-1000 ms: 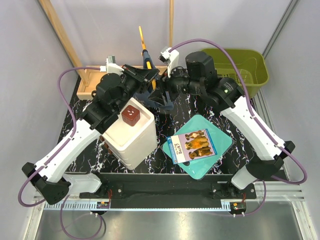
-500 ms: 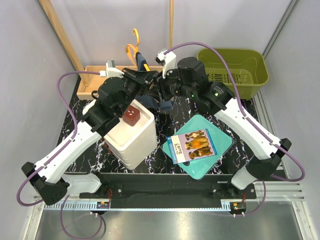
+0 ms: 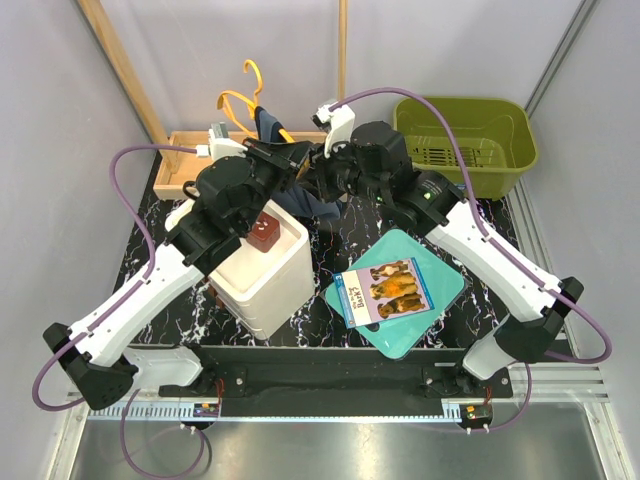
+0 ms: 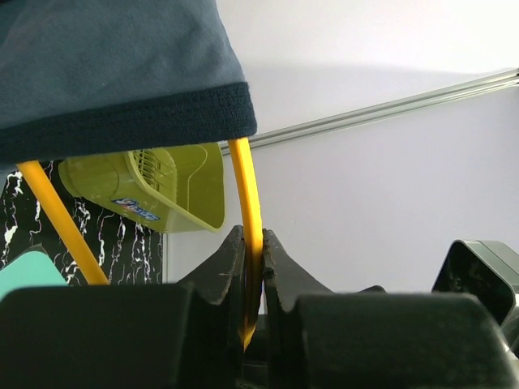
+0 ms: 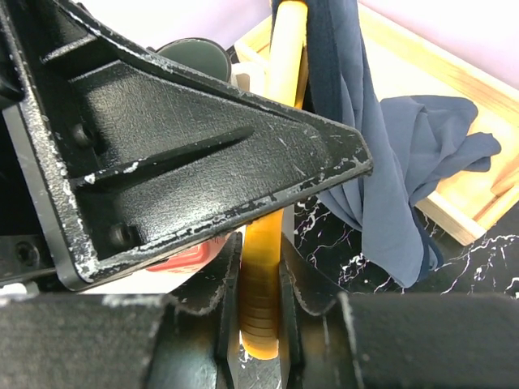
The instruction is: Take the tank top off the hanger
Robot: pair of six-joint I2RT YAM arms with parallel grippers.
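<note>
Swung up-left since 0.5 s ago, hanger (image 4: 245, 186) is clenched by L gripper (image 4: 252, 247) & R gripper (image 5: 261, 279); top (image 4: 113, 73) drapes just above L gripper.

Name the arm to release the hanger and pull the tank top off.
Probably left: left gripper and right gripper both clamp the hanger, but the tank top drapes just beside the left one.
</note>
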